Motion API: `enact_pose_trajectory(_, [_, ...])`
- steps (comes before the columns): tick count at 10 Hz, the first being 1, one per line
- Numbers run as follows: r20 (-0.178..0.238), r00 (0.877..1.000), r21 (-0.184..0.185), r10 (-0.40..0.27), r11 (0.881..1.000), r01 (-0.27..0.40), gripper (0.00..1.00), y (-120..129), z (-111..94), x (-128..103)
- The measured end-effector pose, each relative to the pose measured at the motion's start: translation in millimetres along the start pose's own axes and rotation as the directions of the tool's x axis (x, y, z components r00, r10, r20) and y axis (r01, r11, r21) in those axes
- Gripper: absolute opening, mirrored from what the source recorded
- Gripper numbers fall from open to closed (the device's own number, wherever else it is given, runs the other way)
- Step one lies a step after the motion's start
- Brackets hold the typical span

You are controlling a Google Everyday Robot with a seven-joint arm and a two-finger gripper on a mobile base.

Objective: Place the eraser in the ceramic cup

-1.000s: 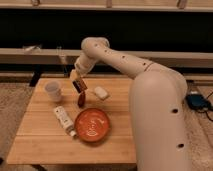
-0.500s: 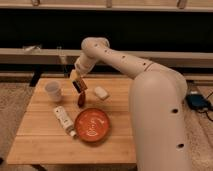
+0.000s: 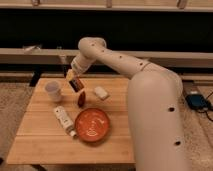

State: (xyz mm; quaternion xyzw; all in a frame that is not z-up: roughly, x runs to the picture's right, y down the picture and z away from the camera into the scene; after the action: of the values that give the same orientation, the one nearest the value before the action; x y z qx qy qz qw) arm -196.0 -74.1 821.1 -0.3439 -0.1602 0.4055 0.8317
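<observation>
Camera view: one view, looking down at the bench from the front.
Bench: light wooden bench (image 3: 40, 145), with all the things on top.
Gripper: gripper (image 3: 75, 83) on the end of the big white robot arm (image 3: 117, 60), up over the back of the bench, between cup and eraser; jaws closed on a small object.
Eraser: small white oblong eraser (image 3: 101, 92), lying flat on the bench, right of the gripper, not touching it, outside the cup.
Cup: small white round ceramic cup (image 3: 53, 91), upright, left of the gripper, well apart from the eraser.
Dark thing: small reddish-brown dark thing (image 3: 81, 99), just below the gripper.
Bottle: long white bottle (image 3: 64, 119), lying down in front of the cup.
Bowl: round orange bowl (image 3: 92, 124), just beside the bottle, near the front.
</observation>
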Motion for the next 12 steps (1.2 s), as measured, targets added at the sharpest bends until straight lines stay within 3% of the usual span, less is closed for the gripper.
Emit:
enact_pose_trajectory(5, [0.073,0.993,-0.105,-0.09,0.99,0.098,0.13,16.5,39.4,-55.9])
enact_pose_trajectory(9, [0.131,0.975,-0.16,-0.181,0.966,0.201,0.13,35.9,54.8,-95.6])
enact_pose_trajectory(12, [0.152,0.96,-0.195,-0.237,0.945,0.264,0.13,54.0,68.0,-114.1])
